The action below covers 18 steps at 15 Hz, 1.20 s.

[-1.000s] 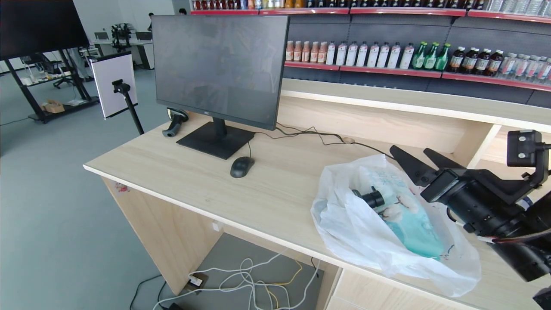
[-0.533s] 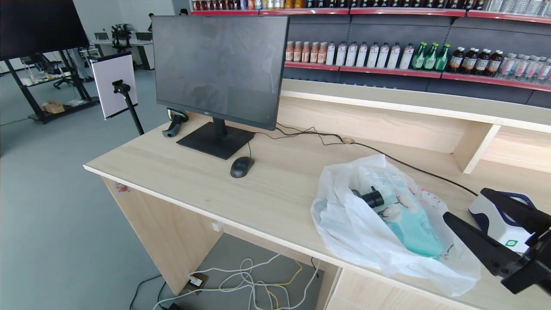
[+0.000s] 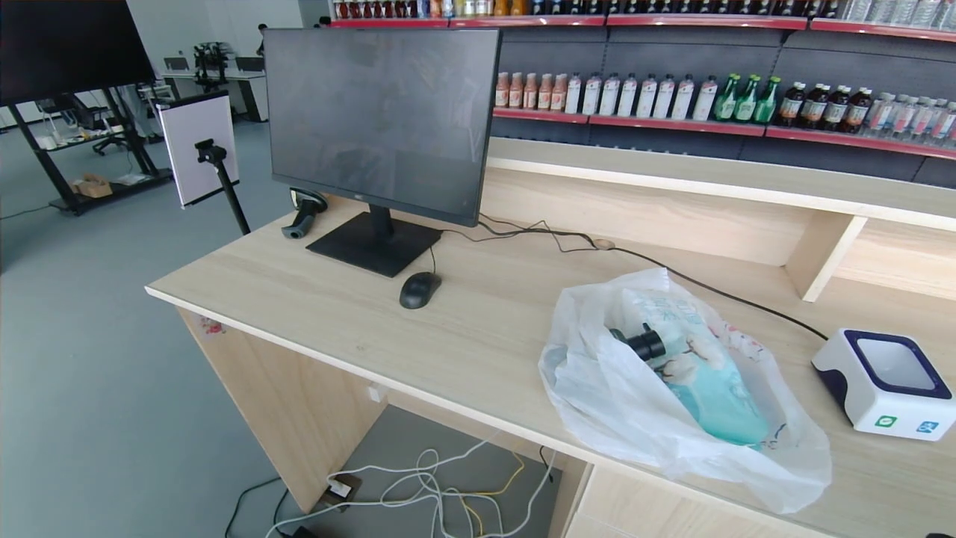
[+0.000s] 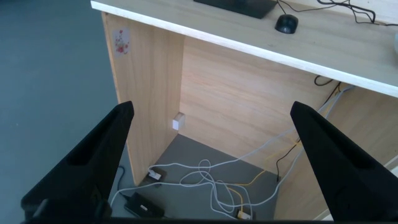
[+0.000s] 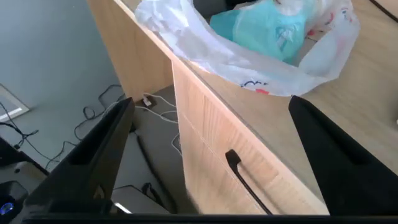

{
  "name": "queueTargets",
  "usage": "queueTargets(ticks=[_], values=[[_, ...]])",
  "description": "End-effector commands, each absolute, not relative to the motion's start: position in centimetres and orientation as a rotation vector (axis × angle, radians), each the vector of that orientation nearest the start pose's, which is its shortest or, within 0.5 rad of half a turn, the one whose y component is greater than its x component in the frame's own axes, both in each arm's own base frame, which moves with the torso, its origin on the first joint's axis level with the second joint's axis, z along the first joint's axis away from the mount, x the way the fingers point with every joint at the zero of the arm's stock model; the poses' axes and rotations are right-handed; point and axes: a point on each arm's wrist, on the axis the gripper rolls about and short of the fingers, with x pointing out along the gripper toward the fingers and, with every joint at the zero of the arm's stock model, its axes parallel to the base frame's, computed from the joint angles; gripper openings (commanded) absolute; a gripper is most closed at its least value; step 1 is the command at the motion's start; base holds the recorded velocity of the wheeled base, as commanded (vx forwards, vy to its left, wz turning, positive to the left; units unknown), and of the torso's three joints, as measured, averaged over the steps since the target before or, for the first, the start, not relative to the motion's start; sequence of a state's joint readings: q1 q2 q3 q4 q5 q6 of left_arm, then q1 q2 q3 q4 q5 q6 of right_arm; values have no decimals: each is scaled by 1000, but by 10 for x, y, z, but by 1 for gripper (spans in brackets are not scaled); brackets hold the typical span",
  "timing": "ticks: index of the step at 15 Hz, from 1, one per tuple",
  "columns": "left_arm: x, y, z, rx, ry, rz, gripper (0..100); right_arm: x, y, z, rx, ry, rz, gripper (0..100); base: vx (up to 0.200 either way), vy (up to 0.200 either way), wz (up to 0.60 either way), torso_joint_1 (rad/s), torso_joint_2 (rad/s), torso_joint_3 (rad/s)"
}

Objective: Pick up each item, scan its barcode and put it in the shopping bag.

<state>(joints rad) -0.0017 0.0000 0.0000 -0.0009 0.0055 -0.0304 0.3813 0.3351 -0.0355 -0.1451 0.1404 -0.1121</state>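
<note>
A white translucent shopping bag (image 3: 672, 403) lies on the wooden counter (image 3: 463, 321), toward its front right. Inside it are a teal soft pack (image 3: 706, 377) and a dark-capped bottle (image 3: 644, 344). A white box scanner (image 3: 885, 382) with a dark window stands to the bag's right. My right gripper (image 5: 211, 99) is open and holds nothing; it is held higher than the counter top, in front of the bag (image 5: 249, 46) and teal pack (image 5: 273, 22). My left gripper (image 4: 211, 106) is open and holds nothing, low in front of the counter's open underside.
A monitor (image 3: 381, 119) stands at the back left with a black mouse (image 3: 420, 289) and a handheld scanner (image 3: 302, 213) near it. A cable (image 3: 672, 273) runs across the counter. Loose cables (image 4: 211, 186) lie on the floor underneath. A drawer handle (image 5: 245, 180) sits below the bag.
My right arm has dropped from beside the bag and out of the head view, uncovering the box scanner. The bag and its contents have not moved.
</note>
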Motion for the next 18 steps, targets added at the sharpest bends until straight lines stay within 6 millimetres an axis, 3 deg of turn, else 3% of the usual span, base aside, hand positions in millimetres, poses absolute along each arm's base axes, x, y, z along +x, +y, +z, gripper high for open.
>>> queueTargets(ticks=[1, 5, 7, 13, 16, 18], values=[[-23, 0, 76, -31, -2, 5, 100, -22, -5, 82, -131, -15, 527, 100, 0, 0, 0, 0, 0, 0], [-23, 0, 76, -29, -2, 5, 100, -13, 1, 84, -121, 124, 333, 100, 0, 0, 0, 0, 0, 0], [-23, 0, 76, -31, -2, 5, 100, -11, 1, 84, -109, 144, 334, 100, 0, 0, 0, 0, 0, 0], [-23, 0, 76, -31, -2, 5, 100, -20, 4, 82, -120, 42, 106, 100, 0, 0, 0, 0, 0, 0], [-23, 0, 76, -31, -2, 5, 100, -24, 3, 80, -119, -25, 134, 100, 0, 0, 0, 0, 0, 0], [-23, 0, 76, -32, -2, 5, 100, -23, 1, 79, -96, -38, 26, 100, 0, 0, 0, 0, 0, 0]])
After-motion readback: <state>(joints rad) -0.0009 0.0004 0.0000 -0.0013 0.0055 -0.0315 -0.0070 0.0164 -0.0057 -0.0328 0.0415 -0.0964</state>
